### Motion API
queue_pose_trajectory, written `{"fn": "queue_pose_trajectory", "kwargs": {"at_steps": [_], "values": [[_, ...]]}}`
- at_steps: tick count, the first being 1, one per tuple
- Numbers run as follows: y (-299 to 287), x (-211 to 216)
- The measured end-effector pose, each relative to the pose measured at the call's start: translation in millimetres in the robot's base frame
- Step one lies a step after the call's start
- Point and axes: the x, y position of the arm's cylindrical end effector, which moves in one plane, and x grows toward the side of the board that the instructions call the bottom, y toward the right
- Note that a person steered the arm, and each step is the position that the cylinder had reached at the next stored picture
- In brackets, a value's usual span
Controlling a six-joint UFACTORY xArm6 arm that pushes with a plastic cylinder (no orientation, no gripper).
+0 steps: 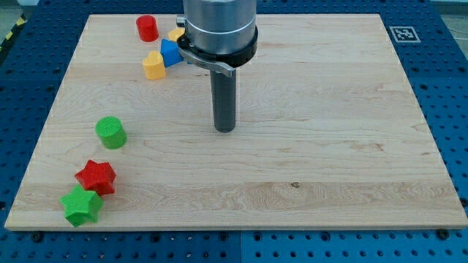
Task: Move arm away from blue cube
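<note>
The blue cube [170, 52] sits near the view's top left, partly hidden behind the arm's grey body. It touches a yellow block [153, 66] on its left. Another yellow block [176, 34] peeks out just above it. My tip [224, 130] rests on the wooden board [329, 146] near the middle, well below and to the right of the blue cube, apart from every block.
A red cylinder [147, 28] stands at the top left. A green cylinder [110, 132] is at the left. A red star [96, 177] and a green star [81, 205] sit at the bottom left. A marker tag [404, 33] is at the top right corner.
</note>
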Motion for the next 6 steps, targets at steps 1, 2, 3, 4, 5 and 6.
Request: {"fn": "queue_pose_trajectory", "kwargs": {"at_steps": [1, 2, 3, 4, 5, 6], "values": [[-2.3, 0.0], [-4.0, 0.0], [-4.0, -13.6], [-9.3, -23.3], [-31.2, -23.8], [-59.1, -23.8]]}}
